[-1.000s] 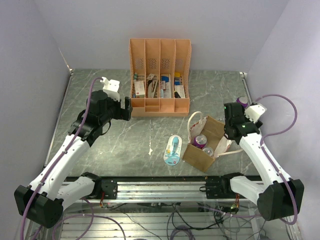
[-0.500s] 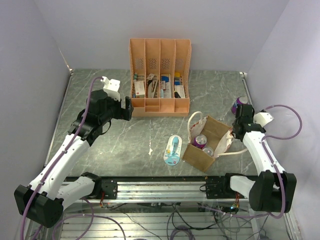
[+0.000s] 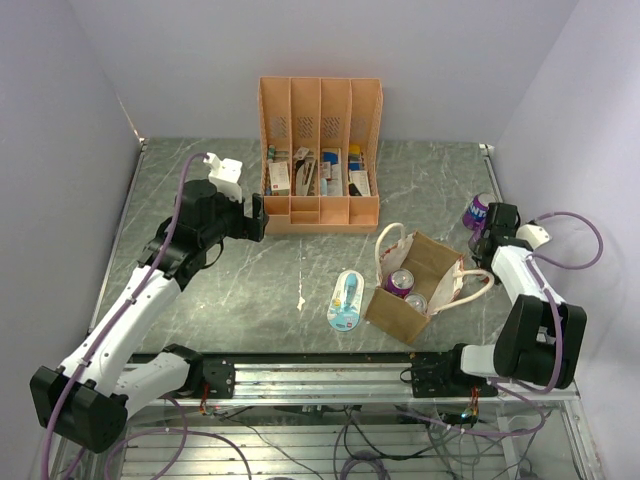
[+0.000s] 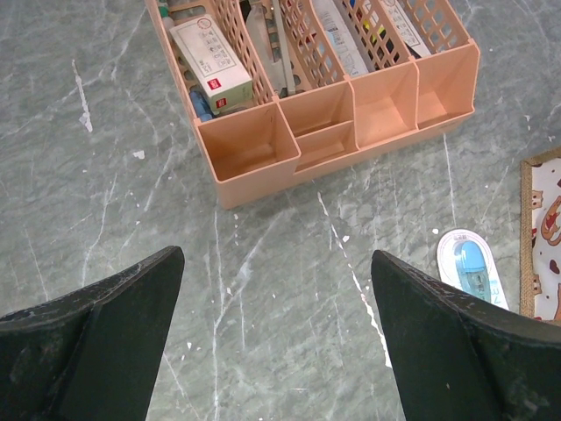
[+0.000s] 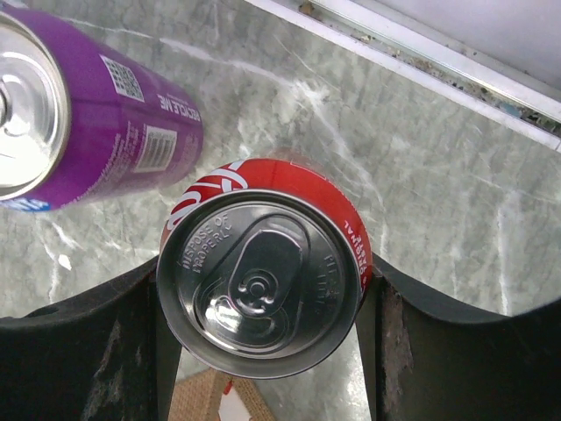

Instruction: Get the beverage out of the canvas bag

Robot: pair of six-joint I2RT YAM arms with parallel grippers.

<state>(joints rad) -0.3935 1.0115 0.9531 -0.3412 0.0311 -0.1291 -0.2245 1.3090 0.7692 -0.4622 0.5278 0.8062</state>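
The canvas bag (image 3: 432, 262) stands open at the centre right, with two cans (image 3: 400, 281) still upright inside it. Its white printed face shows at the right edge of the left wrist view (image 4: 543, 237). My right gripper (image 3: 497, 228) is at the table's far right, away from the bag. It is shut on a red can (image 5: 263, 281), top up, with the fingers (image 5: 88, 351) pressed against both its sides. A purple can (image 5: 96, 132) stands right beside it (image 3: 479, 210). My left gripper (image 4: 276, 333) is open and empty over bare table in front of the organizer (image 3: 255, 218).
An orange slotted desk organizer (image 3: 320, 160) with boxes and pens stands at the back centre (image 4: 316, 105). A white and blue blister pack (image 3: 346, 298) lies left of the bag (image 4: 473, 267). The table's metal edge rail (image 5: 421, 53) runs to the right of the red can.
My right arm has come down and shifted a little, ending next to the purple can. The left arm has not moved.
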